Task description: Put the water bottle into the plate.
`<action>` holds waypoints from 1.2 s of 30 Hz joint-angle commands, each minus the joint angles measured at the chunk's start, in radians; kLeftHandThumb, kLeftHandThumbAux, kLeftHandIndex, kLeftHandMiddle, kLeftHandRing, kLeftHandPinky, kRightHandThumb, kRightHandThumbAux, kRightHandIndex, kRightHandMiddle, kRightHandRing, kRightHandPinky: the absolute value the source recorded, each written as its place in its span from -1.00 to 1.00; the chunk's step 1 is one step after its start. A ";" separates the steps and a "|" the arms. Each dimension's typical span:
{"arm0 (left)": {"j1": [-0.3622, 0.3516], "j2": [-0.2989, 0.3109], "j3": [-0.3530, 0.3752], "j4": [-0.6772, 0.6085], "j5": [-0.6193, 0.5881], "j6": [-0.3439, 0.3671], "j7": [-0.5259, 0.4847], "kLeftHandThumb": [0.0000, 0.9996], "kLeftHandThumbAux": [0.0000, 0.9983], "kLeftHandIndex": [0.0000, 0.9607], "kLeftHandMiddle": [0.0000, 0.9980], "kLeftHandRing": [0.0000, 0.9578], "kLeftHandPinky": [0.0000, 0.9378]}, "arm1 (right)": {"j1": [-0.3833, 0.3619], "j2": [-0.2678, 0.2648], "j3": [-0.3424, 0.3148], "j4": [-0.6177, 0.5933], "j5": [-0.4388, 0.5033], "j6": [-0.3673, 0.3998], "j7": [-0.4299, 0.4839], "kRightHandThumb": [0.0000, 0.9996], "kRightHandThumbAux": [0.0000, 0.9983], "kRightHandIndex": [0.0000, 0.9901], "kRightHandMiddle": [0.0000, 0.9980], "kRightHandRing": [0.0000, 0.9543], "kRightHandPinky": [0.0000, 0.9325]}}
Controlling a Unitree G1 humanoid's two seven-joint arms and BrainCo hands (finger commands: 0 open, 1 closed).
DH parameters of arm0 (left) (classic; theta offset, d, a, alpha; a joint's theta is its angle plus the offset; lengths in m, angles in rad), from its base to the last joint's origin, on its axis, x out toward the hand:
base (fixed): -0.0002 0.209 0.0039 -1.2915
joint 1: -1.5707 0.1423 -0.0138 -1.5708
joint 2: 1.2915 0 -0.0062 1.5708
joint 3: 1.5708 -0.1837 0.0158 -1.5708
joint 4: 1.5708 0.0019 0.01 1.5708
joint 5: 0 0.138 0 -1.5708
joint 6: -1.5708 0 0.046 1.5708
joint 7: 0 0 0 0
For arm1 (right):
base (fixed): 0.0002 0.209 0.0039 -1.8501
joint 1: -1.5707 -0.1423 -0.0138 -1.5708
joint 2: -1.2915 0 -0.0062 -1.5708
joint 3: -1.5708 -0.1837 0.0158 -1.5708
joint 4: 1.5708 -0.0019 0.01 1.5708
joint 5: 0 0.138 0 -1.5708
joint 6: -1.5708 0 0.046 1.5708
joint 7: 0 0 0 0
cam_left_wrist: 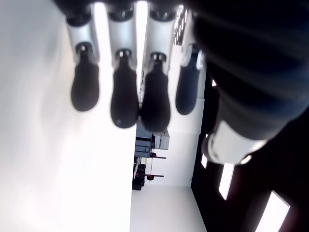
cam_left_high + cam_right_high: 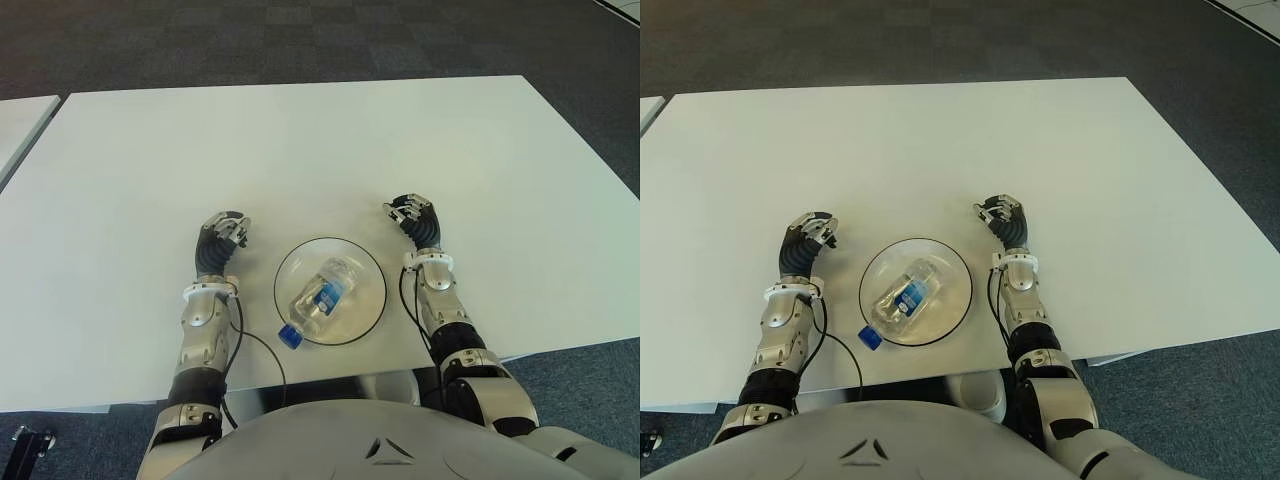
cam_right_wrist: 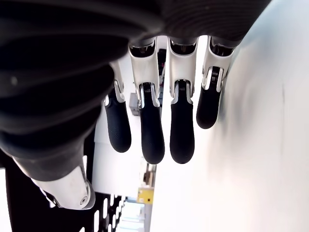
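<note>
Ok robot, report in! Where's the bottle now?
Left hand and right hand partly closed, empty, either side of plate. Bottle lying in plate. Nothing in the way.

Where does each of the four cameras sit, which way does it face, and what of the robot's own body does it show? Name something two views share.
Left eye view: on the head, looking down at the white table; shows both arms, left hand, right hand, and the water bottle lying in the plate.
Right eye view: beside it, same scene slightly shifted.
Left wrist view: on the left wrist, close on its own fingers, holding nothing.
Right wrist view: likewise, own fingers, empty.
Shared: both eyes show bottle, plate and hands.
</note>
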 commanded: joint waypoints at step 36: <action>0.033 -0.006 0.004 -0.026 0.000 0.025 0.014 0.42 0.42 -0.09 0.32 0.33 0.33 | 0.020 0.062 -0.018 0.064 0.031 -0.145 0.011 0.41 0.46 -0.12 0.27 0.33 0.38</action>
